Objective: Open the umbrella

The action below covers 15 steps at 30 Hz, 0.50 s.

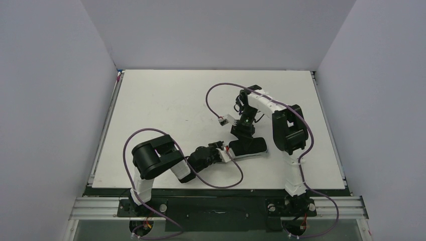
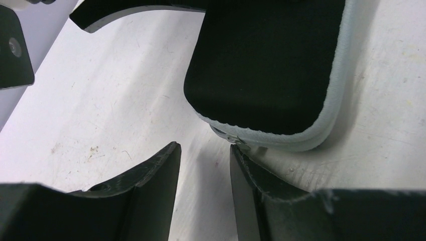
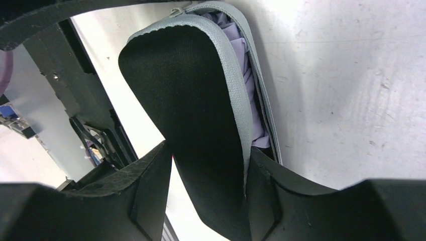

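Observation:
The umbrella (image 3: 249, 75) shows only as folded lavender fabric inside a black zip case with a grey rim (image 1: 249, 146), which lies on the table. In the right wrist view the case's black lid (image 3: 191, 85) stands lifted away from the lower half. My right gripper (image 3: 208, 150) is shut on that lid, one finger on each side of it. My left gripper (image 2: 203, 148) stands open at the case's near corner (image 2: 271, 135), with only bare table between its fingers. The small metal zipper pull (image 2: 235, 141) sits right at the tip of its right finger. The umbrella's handle and shaft are hidden.
The white table (image 1: 166, 105) is walled in by white panels on the left, back and right. Purple cables (image 1: 216, 93) loop over the table from both arms. The right arm (image 1: 286, 125) reaches over the case from the right; the left arm (image 1: 155, 158) lies low at the front.

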Motion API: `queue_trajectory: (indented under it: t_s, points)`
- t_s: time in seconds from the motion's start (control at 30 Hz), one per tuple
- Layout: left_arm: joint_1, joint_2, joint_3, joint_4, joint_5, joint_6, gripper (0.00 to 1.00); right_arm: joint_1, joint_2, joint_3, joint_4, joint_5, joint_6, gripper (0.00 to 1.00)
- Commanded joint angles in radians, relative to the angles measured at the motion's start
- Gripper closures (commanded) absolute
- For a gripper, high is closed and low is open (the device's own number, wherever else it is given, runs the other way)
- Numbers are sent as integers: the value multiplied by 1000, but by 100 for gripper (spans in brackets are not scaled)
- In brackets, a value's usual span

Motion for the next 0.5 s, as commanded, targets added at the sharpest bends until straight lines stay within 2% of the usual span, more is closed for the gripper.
queue_trajectory:
  t_s: [0.0,0.2,0.47]
  points:
    - [-5,24,-12,-33,41,-10,58,18,57,-2,54,-33,-5,100]
    - [-9,24,-16,-43,90,-26,51,18,73,17,65,-45,29,100]
    - [-11,-62,-82,-120,183,-68,51,7,84,39,58,-39,30,100]
